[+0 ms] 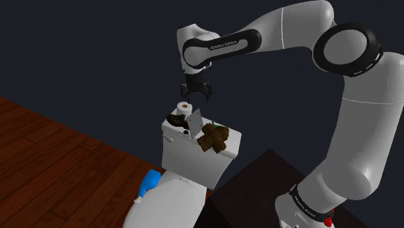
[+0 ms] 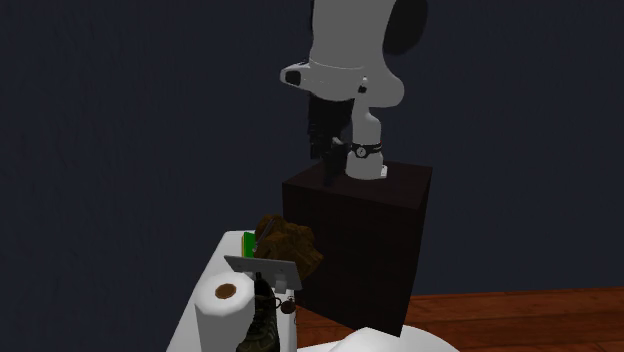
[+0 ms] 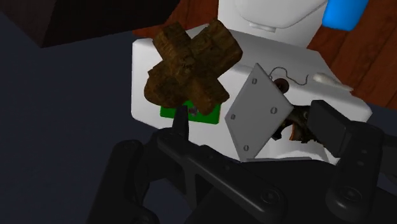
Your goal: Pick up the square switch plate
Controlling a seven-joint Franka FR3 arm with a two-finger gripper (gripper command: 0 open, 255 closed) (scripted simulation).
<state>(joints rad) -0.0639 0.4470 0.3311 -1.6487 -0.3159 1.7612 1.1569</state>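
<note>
shoulder view: gripper (image 1: 196,94) is hovering open, holding nothing, with the grey switch plate (image 1: 195,120) tilting at its six o'clock.

"FRANKA EMIKA" in white on the arm (image 1: 223,45)

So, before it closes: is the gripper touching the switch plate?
Apart. In the shoulder view the open gripper hangs above the switch plate, a gap between them.

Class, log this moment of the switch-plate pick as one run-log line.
phase: pre-grasp | gripper: open, above plate | square switch plate: grey, tilted on white tank lid, not held | beside: brown cross-shaped block
</note>
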